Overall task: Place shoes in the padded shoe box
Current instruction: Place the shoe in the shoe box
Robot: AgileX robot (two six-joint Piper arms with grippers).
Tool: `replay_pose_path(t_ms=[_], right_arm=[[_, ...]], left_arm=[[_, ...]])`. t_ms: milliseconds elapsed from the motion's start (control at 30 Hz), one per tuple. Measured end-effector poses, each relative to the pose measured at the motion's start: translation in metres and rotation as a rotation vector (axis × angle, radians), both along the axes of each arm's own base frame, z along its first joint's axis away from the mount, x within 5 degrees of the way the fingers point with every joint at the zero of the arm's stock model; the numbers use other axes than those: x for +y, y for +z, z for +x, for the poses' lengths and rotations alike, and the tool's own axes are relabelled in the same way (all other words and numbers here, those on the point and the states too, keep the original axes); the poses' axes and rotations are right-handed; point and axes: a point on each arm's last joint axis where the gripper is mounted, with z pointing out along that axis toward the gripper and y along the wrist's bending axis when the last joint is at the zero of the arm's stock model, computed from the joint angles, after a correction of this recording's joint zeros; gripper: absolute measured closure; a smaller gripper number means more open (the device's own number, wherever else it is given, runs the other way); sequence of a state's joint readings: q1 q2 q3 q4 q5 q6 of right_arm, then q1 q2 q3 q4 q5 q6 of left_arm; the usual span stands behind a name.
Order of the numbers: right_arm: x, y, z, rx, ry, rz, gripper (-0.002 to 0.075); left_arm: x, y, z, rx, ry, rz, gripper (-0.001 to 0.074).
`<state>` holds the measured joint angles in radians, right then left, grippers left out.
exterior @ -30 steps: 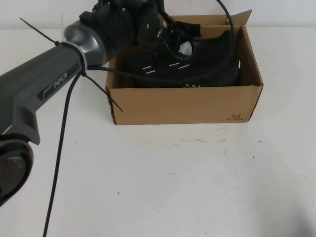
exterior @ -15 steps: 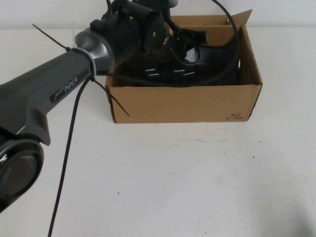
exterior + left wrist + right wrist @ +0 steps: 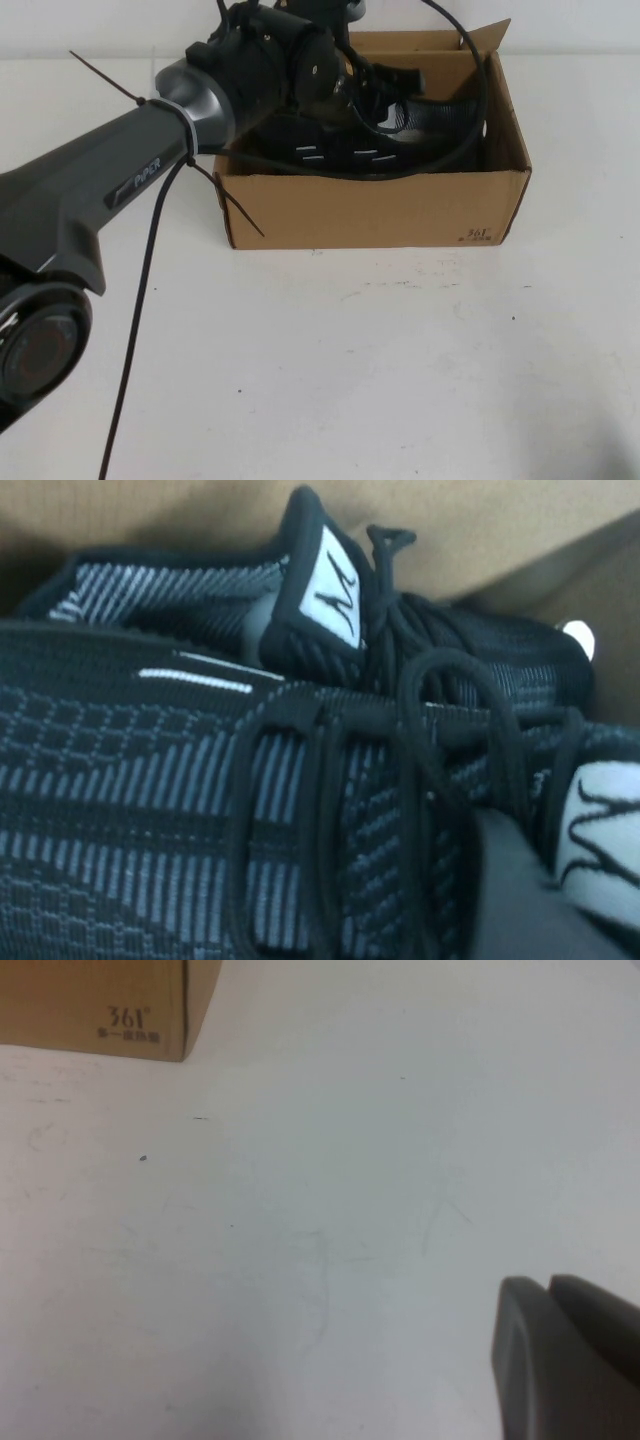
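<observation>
Shoes [image 3: 365,150] sit inside the cardboard box [image 3: 370,212], which rests on the far middle of the desk [image 3: 380,360]; the near shoe shows its black knit side and short white dashes just above the box's front wall. In the left wrist view both shoes [image 3: 200,780] fill the picture, lying side by side with their laces and white tongue labels showing and the brown box wall [image 3: 480,530] behind them. The desk is a plain white surface with a few faint scuffs and small dark specks, and a pale wall runs along its far edge. The box has short upright flaps and small printed marks at its front right corner, which the right wrist view also catches [image 3: 125,1018]. The left gripper [image 3: 375,85] hangs over the open box right above the shoes, with its cable looping across the box; whether its jaws are wide or narrow I cannot tell. The right gripper [image 3: 565,1360] is low over bare desk, well to the side of the box, and its jaws are shut. Compared with a second ago, the left arm has shifted a little lower and farther over the box, and the shoe under it lies lower and flatter.
</observation>
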<state>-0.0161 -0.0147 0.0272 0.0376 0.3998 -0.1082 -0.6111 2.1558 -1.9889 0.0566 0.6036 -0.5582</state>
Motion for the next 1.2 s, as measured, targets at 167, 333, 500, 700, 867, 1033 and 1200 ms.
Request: replay_pose_path(t_ms=[167, 333, 500, 700, 867, 1033, 1200], right_arm=[[0.000, 0.000, 0.000, 0.000, 0.000, 0.000, 0.0734], [0.000, 0.000, 0.000, 0.000, 0.000, 0.000, 0.0734], [0.000, 0.000, 0.000, 0.000, 0.000, 0.000, 0.0734], [0.000, 0.000, 0.000, 0.000, 0.000, 0.000, 0.0734], [0.000, 0.000, 0.000, 0.000, 0.000, 0.000, 0.0734], [0.000, 0.000, 0.000, 0.000, 0.000, 0.000, 0.0734], [0.000, 0.000, 0.000, 0.000, 0.000, 0.000, 0.0734]], left_arm=[[0.000, -0.004, -0.004, 0.046, -0.001, 0.028, 0.0430], [0.005, -0.006, -0.006, 0.069, 0.000, 0.110, 0.0397], [0.013, 0.007, -0.008, 0.011, 0.000, 0.181, 0.0392], [0.016, 0.011, -0.008, -0.013, 0.001, 0.205, 0.0391], [0.011, 0.011, -0.009, 0.012, -0.001, 0.127, 0.0461], [0.002, 0.015, -0.011, 0.021, -0.014, 0.011, 0.0686], [-0.002, 0.016, -0.012, 0.034, 0.003, -0.034, 0.0725]])
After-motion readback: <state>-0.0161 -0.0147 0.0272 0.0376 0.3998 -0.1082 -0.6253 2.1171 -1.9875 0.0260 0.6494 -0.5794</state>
